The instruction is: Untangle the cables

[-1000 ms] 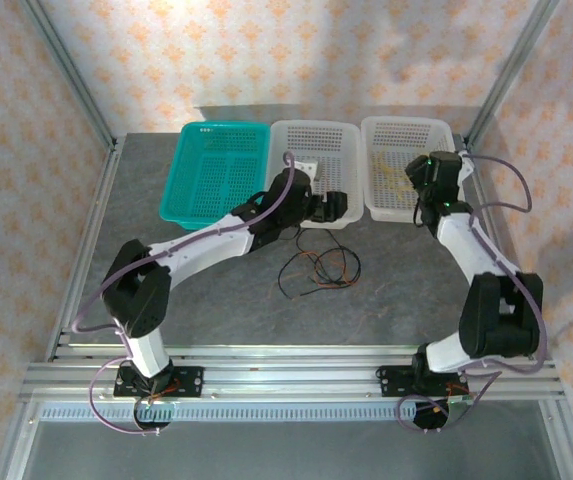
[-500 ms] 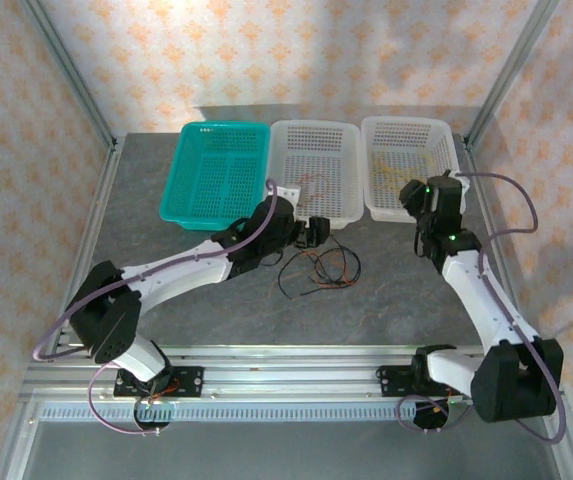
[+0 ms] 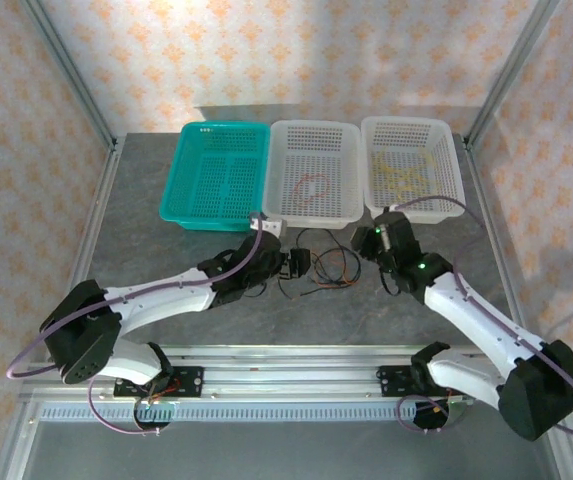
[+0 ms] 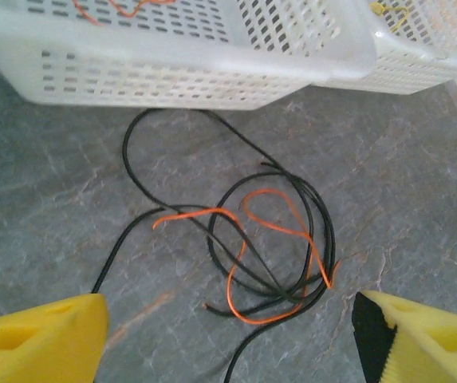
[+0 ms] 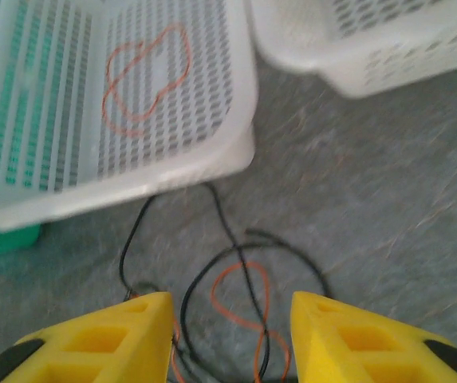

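black, orange-red cables (image 4: 236, 239) in thin tangled loops; left gripper (image 4: 228, 323) spread wide, right gripper (image 5: 228, 319) half-spread, both empty.

robot lab cell, aluminium frame (image 3: 296, 378), patterned backdrop walls (image 3: 296, 50), grey tabletop (image 3: 366, 310)

Cables (image 3: 322, 267) lie on the table (image 3: 136, 232) before the middle basket (image 3: 311, 216).

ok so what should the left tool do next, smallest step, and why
Probably lower the left tool and close on the orange cable near its free end. The jaws stand open just above the tangle. The orange cable crosses the black cable several times on the table, and that end pokes clear of the black loops, so it looks easiest to pull free.
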Robot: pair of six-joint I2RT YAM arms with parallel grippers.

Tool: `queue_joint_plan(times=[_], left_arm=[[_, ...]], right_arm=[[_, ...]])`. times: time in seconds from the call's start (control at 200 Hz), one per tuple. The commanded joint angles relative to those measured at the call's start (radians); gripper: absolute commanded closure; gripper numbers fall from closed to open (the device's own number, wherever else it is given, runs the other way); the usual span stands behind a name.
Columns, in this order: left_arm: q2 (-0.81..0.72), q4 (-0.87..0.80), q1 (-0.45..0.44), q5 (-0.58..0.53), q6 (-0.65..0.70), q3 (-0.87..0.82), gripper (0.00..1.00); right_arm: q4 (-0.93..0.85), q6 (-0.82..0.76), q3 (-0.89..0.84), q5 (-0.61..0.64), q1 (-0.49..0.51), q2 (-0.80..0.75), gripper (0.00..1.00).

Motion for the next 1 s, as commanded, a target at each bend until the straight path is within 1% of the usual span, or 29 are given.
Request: queue_joint_plan(times=[0.0, 0.09, 0.24, 0.325, 0.471, 0.596, 0.661, 0.756, 0.901, 0.991], left_arm=[[-0.052, 0.064, -0.015, -0.037, -0.066, -0.055, 0.19], [-0.062, 0.106, -0.031, -0.034, -0.092, -0.098, 0.19], [-0.067, 0.144, -0.059, -0.053, -0.116, -0.149, 0.19], [-0.064, 0.178, -0.062, -0.052, -0.126, -0.170, 0.20], [-0.039, 0.200, -0.062, -0.056, -0.123, -0.168, 0.20], [-0.024, 0.221, -0.062, -0.059, -0.127, -0.172, 0.20], [-0.022, 0.231, -0.063, -0.060, -0.130, -0.175, 0.20], [-0.024, 0.225, -0.062, -0.063, -0.127, -0.174, 0.21], [-0.039, 0.207, -0.063, -0.083, -0.120, -0.174, 0.21], [-0.042, 0.204, -0.062, -0.088, -0.118, -0.172, 0.21]], right_arm=[[-0.039, 0.049, -0.007, 0.030, 0.071, 0.036, 0.60], [-0.061, 0.058, -0.003, 0.040, 0.105, 0.070, 0.62], [-0.097, 0.035, 0.010, 0.077, 0.127, 0.119, 0.66], [-0.098, 0.022, 0.009, 0.089, 0.135, 0.186, 0.67], [-0.016, -0.002, 0.005, 0.123, 0.141, 0.240, 0.70], [0.068, -0.048, -0.002, 0.194, 0.141, 0.288, 0.75], [0.131, -0.073, -0.018, 0.195, 0.141, 0.310, 0.75], [0.189, -0.087, -0.032, 0.196, 0.141, 0.349, 0.75], [0.254, -0.095, -0.053, 0.203, 0.141, 0.395, 0.71], [0.280, -0.092, -0.064, 0.213, 0.141, 0.415, 0.70]])
